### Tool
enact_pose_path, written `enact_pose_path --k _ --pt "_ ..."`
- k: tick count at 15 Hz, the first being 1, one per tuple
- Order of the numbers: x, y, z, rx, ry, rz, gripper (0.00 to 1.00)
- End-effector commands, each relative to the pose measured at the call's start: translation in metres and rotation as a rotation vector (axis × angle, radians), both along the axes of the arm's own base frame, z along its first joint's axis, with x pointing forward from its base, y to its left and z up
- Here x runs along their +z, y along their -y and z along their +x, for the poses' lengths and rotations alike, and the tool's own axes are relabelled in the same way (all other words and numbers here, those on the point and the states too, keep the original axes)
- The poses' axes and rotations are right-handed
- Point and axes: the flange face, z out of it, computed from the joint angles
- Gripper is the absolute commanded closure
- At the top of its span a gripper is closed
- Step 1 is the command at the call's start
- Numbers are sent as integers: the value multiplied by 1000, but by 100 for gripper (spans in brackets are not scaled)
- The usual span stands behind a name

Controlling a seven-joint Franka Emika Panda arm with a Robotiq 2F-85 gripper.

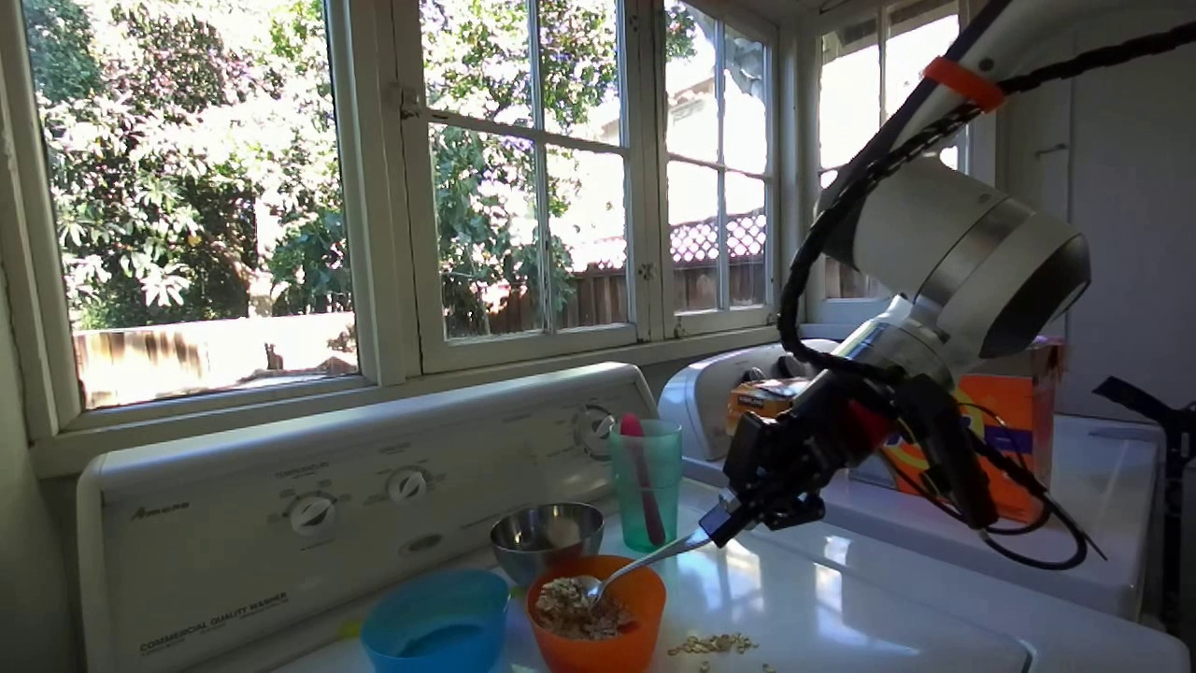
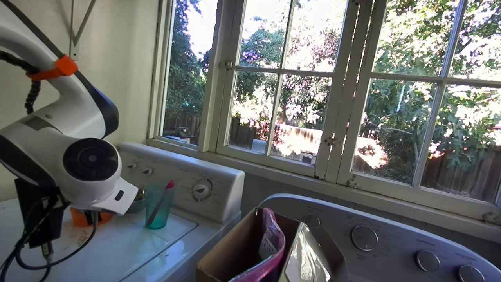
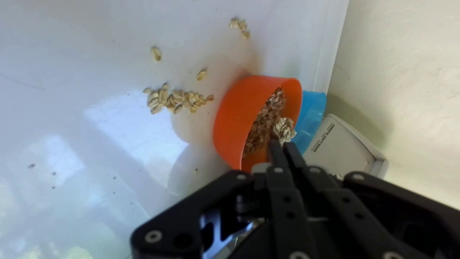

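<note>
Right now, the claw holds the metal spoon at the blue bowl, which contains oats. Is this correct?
Not quite: the bowl's colour is wrong. An exterior view shows the claw holding the metal spoon at the orange bowl, which contains oats.

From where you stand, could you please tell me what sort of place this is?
Probably a home laundry area: a panel lettered "commercial quality washer", another machine with dials, and windows onto greenery.

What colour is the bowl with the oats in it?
The oat bowl is plain orange; it shows best in the wrist view.
</note>
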Motion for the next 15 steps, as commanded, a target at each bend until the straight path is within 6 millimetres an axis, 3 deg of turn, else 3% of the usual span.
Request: enact_pose_path --k 1,15 --pt "-6 5 -2 3 19 58 99" --pt "-14 22 -7 -57 -101 171 99"
